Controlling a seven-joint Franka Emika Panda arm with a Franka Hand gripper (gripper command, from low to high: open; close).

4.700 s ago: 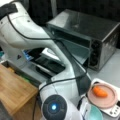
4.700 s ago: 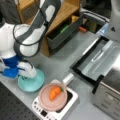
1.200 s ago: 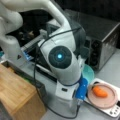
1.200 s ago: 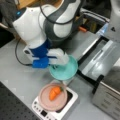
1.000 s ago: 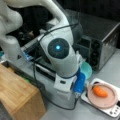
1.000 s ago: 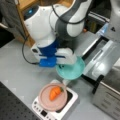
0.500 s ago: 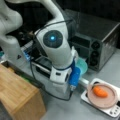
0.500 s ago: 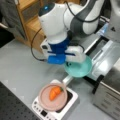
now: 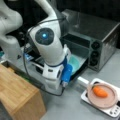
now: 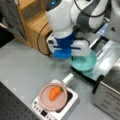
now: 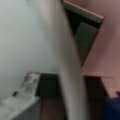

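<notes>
I see the oven (image 9: 100, 37) with its door (image 10: 110, 60) dropped open, and the teal bowl (image 10: 83, 61) hanging just over that door, not yet set down inside. My gripper (image 10: 75, 50) carries the bowl by its rim, clenched on it as far as I can judge. The pan (image 10: 52, 97) with the carrot (image 10: 55, 92) sits apart on the hot plate.

A mock kitchen in a lab: a steel toaster oven (image 9: 100, 37), a white hot plate and a wooden cabinet (image 9: 17, 95) share a grey table (image 10: 22, 65).
</notes>
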